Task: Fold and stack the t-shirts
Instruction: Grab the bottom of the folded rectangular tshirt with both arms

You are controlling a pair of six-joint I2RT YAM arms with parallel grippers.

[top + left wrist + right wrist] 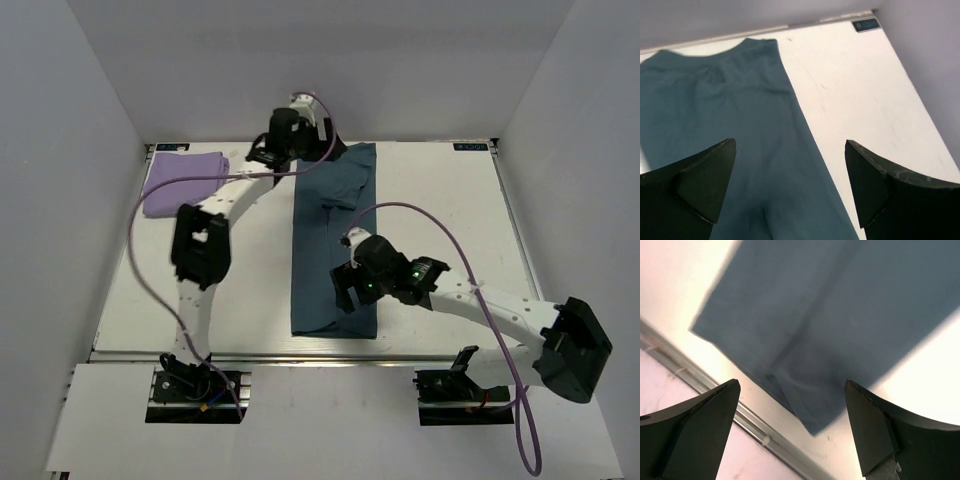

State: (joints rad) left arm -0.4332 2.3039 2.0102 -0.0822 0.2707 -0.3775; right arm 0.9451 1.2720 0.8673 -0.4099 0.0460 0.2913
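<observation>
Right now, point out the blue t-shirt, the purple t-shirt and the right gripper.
blue t-shirt (318, 225), top view, middle of the long strip of cloth.
purple t-shirt (183, 180), top view, centre of the bundle.
right gripper (791, 390), right wrist view, gap between its open fingertips.

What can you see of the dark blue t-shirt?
The dark blue t-shirt is soft slate-blue cotton by its look, folded lengthwise into a long narrow strip. It lies flat on the table, running from the far edge almost to the near edge, with a tucked flap showing toward the far end. The left tool hangs open over its far end, the right tool open over its near end; neither grips it.
</observation>
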